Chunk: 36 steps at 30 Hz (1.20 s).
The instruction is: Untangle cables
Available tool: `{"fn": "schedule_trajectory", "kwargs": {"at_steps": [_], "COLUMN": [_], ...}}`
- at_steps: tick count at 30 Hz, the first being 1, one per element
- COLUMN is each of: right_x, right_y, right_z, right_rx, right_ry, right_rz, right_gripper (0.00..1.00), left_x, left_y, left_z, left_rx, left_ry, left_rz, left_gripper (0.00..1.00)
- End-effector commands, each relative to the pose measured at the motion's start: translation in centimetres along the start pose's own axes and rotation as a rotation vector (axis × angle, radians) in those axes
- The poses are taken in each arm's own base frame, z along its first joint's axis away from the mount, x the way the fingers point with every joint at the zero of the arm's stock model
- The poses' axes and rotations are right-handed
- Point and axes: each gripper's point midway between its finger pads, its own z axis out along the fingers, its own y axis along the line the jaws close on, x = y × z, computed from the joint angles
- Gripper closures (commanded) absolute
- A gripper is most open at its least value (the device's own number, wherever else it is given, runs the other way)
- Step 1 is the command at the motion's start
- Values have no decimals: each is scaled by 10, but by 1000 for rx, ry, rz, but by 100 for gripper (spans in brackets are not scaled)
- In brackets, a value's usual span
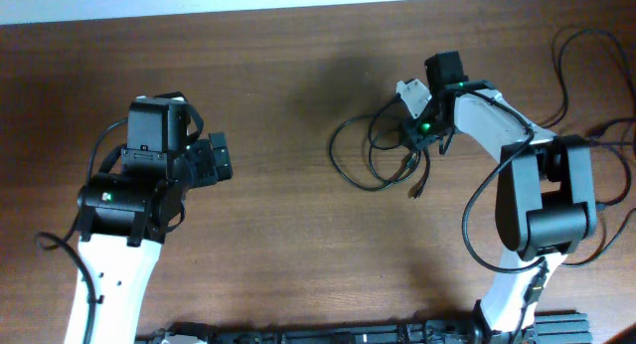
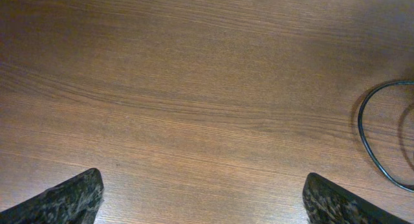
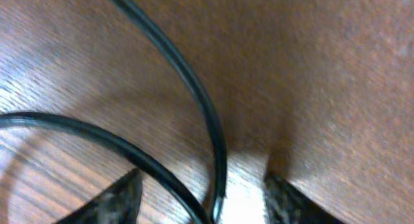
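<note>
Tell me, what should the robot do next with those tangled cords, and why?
Probably close the right gripper: its fingers stand open, low over the table, with one black strand of the cables running between them, so a grasp looks ready.

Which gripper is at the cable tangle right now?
The right gripper, at the cables with a strand between its fingers; the left gripper hovers over the table, apart.

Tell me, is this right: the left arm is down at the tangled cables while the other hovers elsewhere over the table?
No. The overhead view shows the right gripper down at the cables, while the left gripper hovers elsewhere over the table.
</note>
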Motion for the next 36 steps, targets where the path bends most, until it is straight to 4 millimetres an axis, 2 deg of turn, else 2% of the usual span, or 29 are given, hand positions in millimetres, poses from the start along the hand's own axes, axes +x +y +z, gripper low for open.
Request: {"fn": "schedule_trajectory", "kwargs": {"at_steps": [1,2,3,7,10,12,13,15,16,17,18,19,20,24,26,28,30,34,35,36], "right_x": [10,10,8,-5,-42,-79,-106,-144,-162,-168,-169,-160,-144,-93,-70,-55,-38,-25,-25,-26], "right_y": [18,20,19,6,-19,-42,-60,-82,-98,-109,-130,-155,-181,-243,-268,-280,-288,-289,-288,-287], "right_z": [24,26,27,21,-10,-53,-89,-146,-183,-201,-225,-240,-246,-253,-259,-256,-245,-217,-212,-209], "right_rx": [-45,-47,-44,17,134,250,345,456,509,532,563,584,599,523,483,389,364,340,335,332], "right_ry": [54,56,51,23,-39,-110,-168,-283,-368,-411,-466,-500,-512,-562,-597,-618,-579,-496,-486,-481], "right_rz": [-6,-11,-13,-4,-13,9,29,49,72,96,169,265,364,653,787,828,862,872,872,871], "right_gripper": [58,73,96,96,96,96,96,96,96,96,96,96,96,96,96,96,92,96,90,76], "left_x": [-3,-3,-3,-3,-3,-3,-3,-3,-3,-3,-3,-3,-3,-3,-3,-3,-3,-3,-3,-3], "left_y": [4,4,4,4,4,4,4,4,4,4,4,4,4,4,4,4,4,4,4,4], "left_z": [-5,-5,-5,-5,-5,-5,-5,-5,-5,-5,-5,-5,-5,-5,-5,-5,-5,-5,-5,-5], "left_rx": [-9,-9,-9,-9,-9,-9,-9,-9,-9,-9,-9,-9,-9,-9,-9,-9,-9,-9,-9,-9], "left_ry": [-19,-19,-18,-19,-19,-19,-19,-19,-19,-19,-19,-19,-19,-19,-19,-19,-19,-19,-19,-19], "left_rz": [-3,-3,-3,-3,-3,-3,-3,-3,-3,-3,-3,-3,-3,-3,-3,-3,-3,-3,-3,-3], "left_gripper": [1,1,1,1,1,1,2,1,1,1,1,1,1,1,1,1,1,1,1,1]}}
